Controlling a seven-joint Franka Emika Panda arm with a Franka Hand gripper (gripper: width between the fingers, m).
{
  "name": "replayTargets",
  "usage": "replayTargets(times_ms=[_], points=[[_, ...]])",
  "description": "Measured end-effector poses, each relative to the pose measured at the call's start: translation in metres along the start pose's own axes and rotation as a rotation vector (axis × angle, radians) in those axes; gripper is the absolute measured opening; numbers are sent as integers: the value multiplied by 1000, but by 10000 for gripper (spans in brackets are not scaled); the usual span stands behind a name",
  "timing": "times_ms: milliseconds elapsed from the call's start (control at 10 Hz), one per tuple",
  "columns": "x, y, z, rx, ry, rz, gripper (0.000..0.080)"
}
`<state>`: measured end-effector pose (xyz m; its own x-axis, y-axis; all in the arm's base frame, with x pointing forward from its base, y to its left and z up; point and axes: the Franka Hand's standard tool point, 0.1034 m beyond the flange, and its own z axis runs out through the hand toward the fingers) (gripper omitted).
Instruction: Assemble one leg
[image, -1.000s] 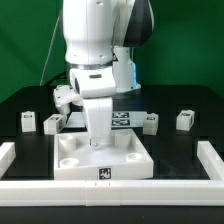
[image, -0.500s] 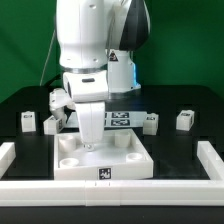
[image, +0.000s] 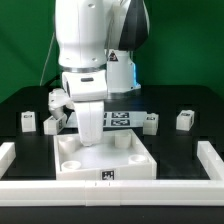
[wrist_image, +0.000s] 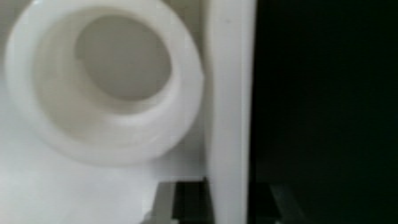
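Note:
The large white tray-like piece (image: 135, 160) with round corner sockets lies in the middle of the table. My gripper (image: 88, 138) reaches down at its far rim by the far-left socket. In the wrist view my gripper (wrist_image: 226, 200) has one dark finger (wrist_image: 185, 205) on each side of the tray's white rim (wrist_image: 226, 100), next to a round socket (wrist_image: 116, 60), and appears shut on the rim. Several small white legs stand on the table, none held: two at the exterior view's left (image: 27, 121) (image: 50, 124) and two at its right (image: 150, 122) (image: 185, 119).
A white fence borders the black table at the exterior view's left (image: 8, 155), right (image: 212, 160) and front (image: 150, 190). The marker board (image: 122, 120) lies behind the tray, partly hidden by my arm.
My gripper has moved toward the exterior view's left along the tray's far rim. The tray has since shifted slightly toward the front.

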<state>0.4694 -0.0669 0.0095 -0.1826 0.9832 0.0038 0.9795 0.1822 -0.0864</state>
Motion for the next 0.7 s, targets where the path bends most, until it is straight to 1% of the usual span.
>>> replayTargets(times_ms=[500, 600, 700], points=[[0, 0, 0, 0, 0, 0, 64], [6, 2, 0, -2, 2, 56, 64], [21, 6, 0, -9, 5, 114, 64]])
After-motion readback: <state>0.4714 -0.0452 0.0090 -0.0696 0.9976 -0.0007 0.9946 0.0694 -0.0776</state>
